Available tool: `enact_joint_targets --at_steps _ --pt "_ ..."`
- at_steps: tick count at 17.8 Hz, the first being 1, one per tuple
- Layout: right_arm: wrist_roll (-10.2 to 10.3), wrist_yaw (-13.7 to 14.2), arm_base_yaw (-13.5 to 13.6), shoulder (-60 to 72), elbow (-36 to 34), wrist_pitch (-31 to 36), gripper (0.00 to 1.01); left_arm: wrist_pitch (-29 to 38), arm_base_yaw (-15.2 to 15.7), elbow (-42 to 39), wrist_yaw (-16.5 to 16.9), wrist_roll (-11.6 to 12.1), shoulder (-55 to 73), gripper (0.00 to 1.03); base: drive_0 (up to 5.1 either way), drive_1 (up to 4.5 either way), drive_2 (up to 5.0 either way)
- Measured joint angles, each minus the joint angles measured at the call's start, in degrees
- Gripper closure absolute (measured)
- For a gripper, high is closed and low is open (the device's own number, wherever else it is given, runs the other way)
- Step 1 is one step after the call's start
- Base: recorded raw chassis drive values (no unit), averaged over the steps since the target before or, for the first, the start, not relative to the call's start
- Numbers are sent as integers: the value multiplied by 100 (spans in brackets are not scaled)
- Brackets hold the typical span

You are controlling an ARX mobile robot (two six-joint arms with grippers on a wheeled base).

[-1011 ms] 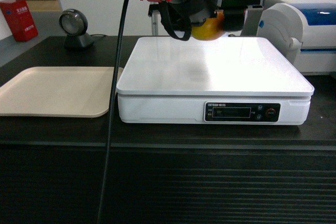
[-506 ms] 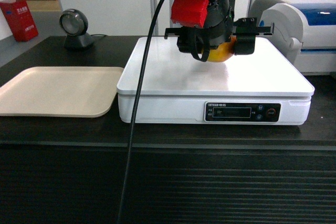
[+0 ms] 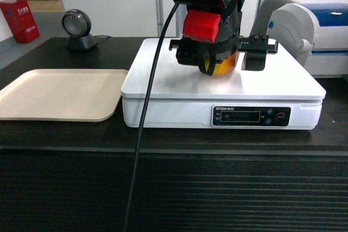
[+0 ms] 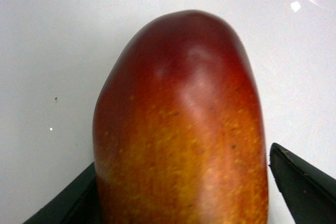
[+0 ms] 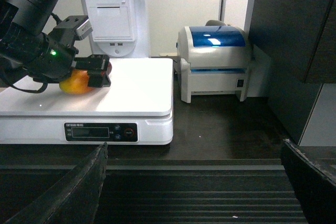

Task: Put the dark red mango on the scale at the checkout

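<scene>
Lowering since a moment ago, left fingers (image 3: pixel 220 52) letting go of the dark red mango (image 3: pixel 222 64) now on the scale (image 3: pixel 163 80), middle top of frame, nearly placed.

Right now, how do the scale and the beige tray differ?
The scale is white, thick and glossy, with a black display panel in front; the tray is beige, thin and plain. The scale has the mango on it, between the left gripper's fingers; the tray carries nothing. Both are flat and sit side by side on the dark counter.
</scene>
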Motion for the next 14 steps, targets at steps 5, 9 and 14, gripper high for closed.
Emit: enact_joint_targets --at_steps 5,9,14 --pt "0 0 0 0 0 0 3 348 4 -240 2 168 -299 5 0 0 0" --pt "0 0 0 0 0 0 3 931 4 -581 0 479 -1152 5 0 0 0" --pt "0 0 0 0 0 0 3 2592 219 -2649 297 1209 -3005 5 0 0 0"
